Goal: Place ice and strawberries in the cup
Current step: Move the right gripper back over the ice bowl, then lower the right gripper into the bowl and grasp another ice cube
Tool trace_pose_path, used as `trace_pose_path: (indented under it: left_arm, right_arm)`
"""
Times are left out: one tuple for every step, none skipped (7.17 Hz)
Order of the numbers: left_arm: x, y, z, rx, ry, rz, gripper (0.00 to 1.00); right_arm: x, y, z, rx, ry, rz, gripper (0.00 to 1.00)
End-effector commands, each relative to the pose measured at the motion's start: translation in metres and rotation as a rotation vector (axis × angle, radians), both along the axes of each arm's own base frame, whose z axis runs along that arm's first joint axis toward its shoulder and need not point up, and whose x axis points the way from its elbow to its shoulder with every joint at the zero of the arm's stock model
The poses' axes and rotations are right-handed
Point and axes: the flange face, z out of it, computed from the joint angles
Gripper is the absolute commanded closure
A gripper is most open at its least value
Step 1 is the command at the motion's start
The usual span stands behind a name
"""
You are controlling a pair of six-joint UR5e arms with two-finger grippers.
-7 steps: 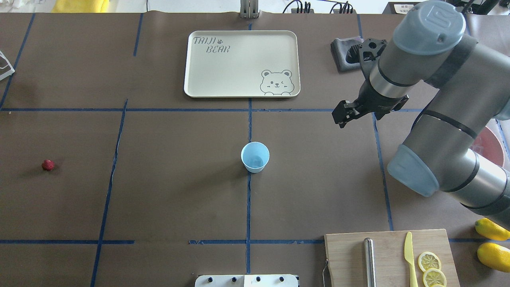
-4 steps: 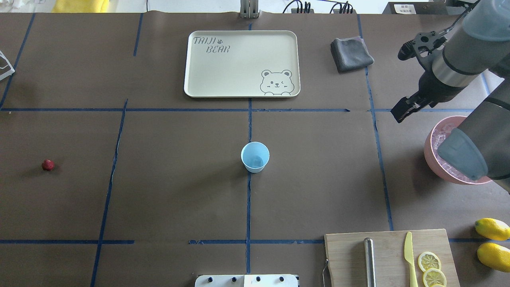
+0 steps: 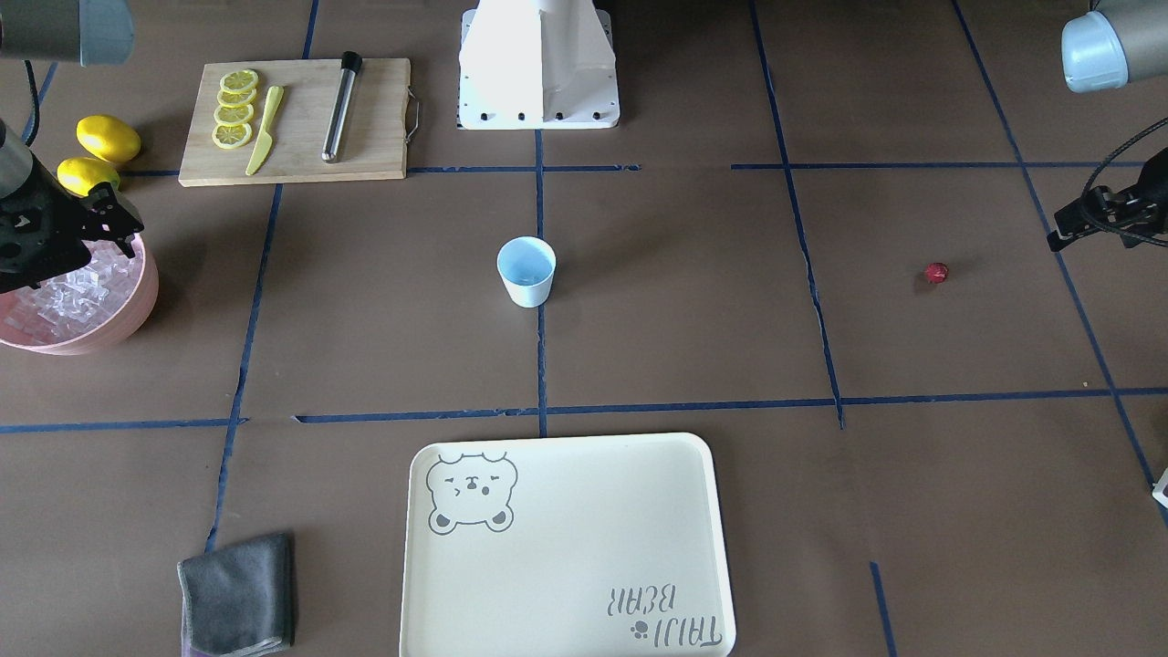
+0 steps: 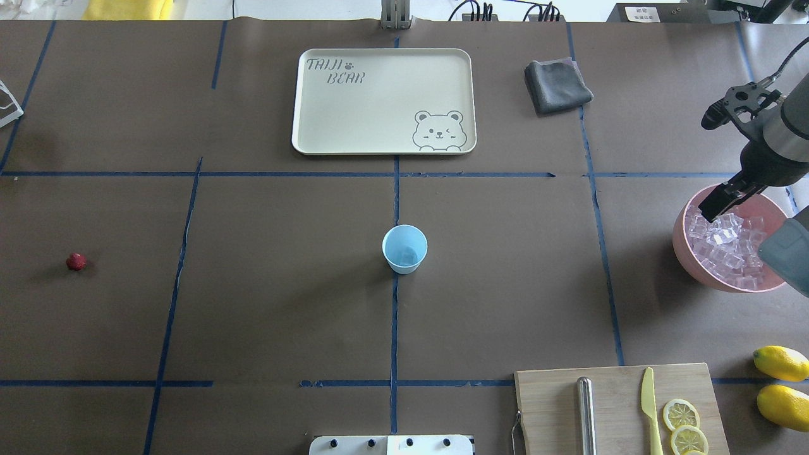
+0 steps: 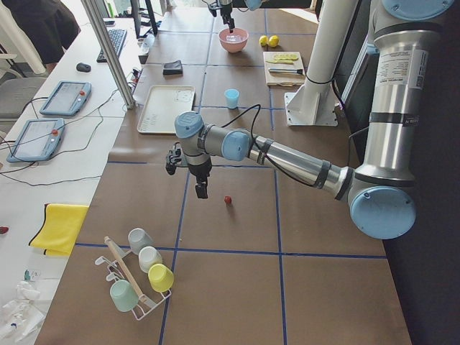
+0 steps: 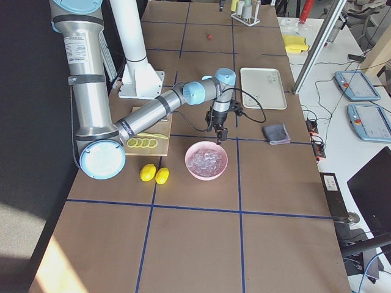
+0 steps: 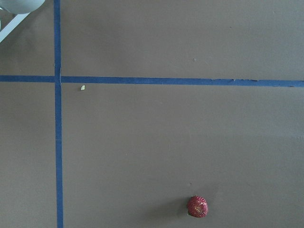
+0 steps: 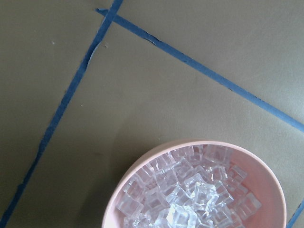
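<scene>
The light-blue cup (image 4: 404, 249) stands upright at the table's middle, also in the front view (image 3: 526, 271), with a faint glassy shape inside. The strawberry (image 4: 76, 261) lies alone at the far left and shows low in the left wrist view (image 7: 197, 207). Ice cubes (image 4: 727, 243) fill the pink bowl (image 4: 686, 253) at the right, also in the right wrist view (image 8: 190, 194). My right gripper (image 4: 712, 210) hangs over the bowl's far-left rim, open and empty. My left gripper (image 5: 202, 191) hovers near the strawberry (image 5: 228, 200); it is open.
A cream tray (image 4: 379, 101) and a grey cloth (image 4: 556, 85) lie at the back. A cutting board (image 4: 613, 404) with a knife, a steel rod and lemon slices sits front right, beside two lemons (image 4: 780, 363). A cup rack (image 5: 136, 277) stands at the table's left end.
My right arm has swung from the table's middle right out to the pink bowl, which now shows in the overhead view. The cup and the strawberry have not moved.
</scene>
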Motion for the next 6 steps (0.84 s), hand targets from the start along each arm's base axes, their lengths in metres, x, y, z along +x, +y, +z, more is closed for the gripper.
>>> trace_pose_path:
  left_arm:
    - [0.0, 0.0, -0.001, 0.003, 0.001, 0.001, 0.0]
    - [0.0, 0.001, -0.001, 0.004, 0.001, 0.001, 0.0]
    - [0.0, 0.001, -0.001, 0.005, 0.001, 0.002, 0.0]
    - [0.0, 0.001, -0.001, 0.006, 0.001, 0.003, 0.0]
    - [0.0, 0.001, -0.001, 0.007, 0.001, 0.004, 0.0]
    - [-0.001, 0.003, -0.004, 0.011, 0.002, 0.004, 0.0]
  right_arm:
    - [0.003, 0.007, 0.028, -0.04, 0.025, -0.015, 0.01]
    - [-0.001, 0.002, 0.037, -0.055, 0.035, -0.016, 0.05]
    - [-0.007, 0.001, 0.042, -0.064, 0.041, -0.025, 0.06]
    - [-0.015, 0.001, 0.053, -0.081, 0.054, -0.039, 0.05]
    - [-0.024, 0.0, 0.052, -0.082, 0.055, -0.051, 0.05]
    - [-0.032, 0.002, 0.056, -0.088, 0.06, -0.067, 0.05]
